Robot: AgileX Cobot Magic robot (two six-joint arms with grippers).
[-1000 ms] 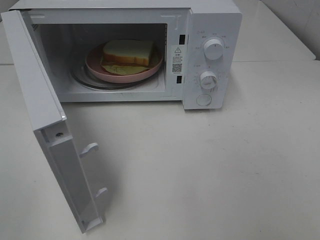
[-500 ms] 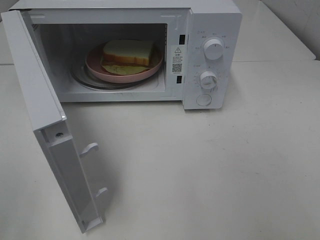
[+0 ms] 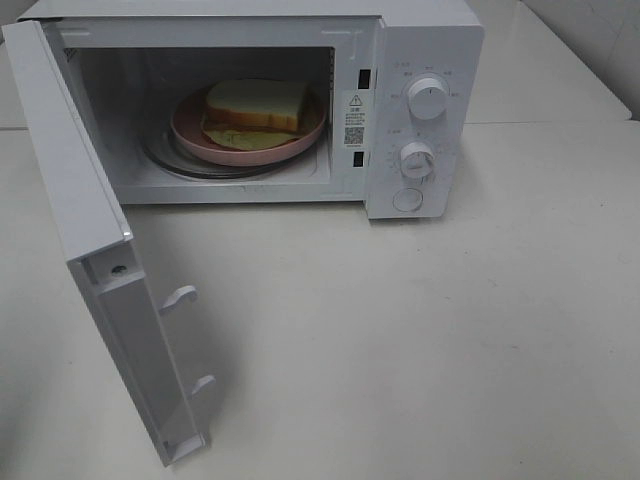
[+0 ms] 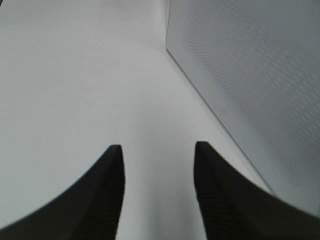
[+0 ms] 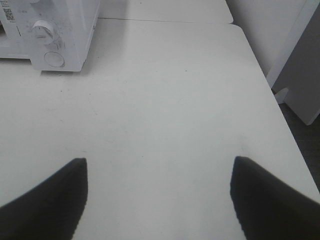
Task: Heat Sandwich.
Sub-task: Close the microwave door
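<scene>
The sandwich (image 3: 256, 104), white bread with a brown crust and green lettuce under it, lies on a round pink plate (image 3: 190, 136) inside the white microwave (image 3: 425, 40). The microwave door (image 3: 75, 190) stands swung wide open to the left. Neither gripper shows in the exterior high view. In the left wrist view my left gripper (image 4: 159, 150) hovers over the bare table beside the door's dotted panel (image 4: 250, 75), jaws partly apart with nothing between them. My right gripper (image 5: 159, 165) is open wide over the table, some way from the microwave's control panel (image 5: 50, 35).
Two dials (image 3: 427, 98) and a round button (image 3: 408, 200) sit on the microwave's right front. The white table (image 3: 420, 340) stretches in front of the oven. In the right wrist view the table edge (image 5: 285, 125) borders a white cabinet (image 5: 300, 65).
</scene>
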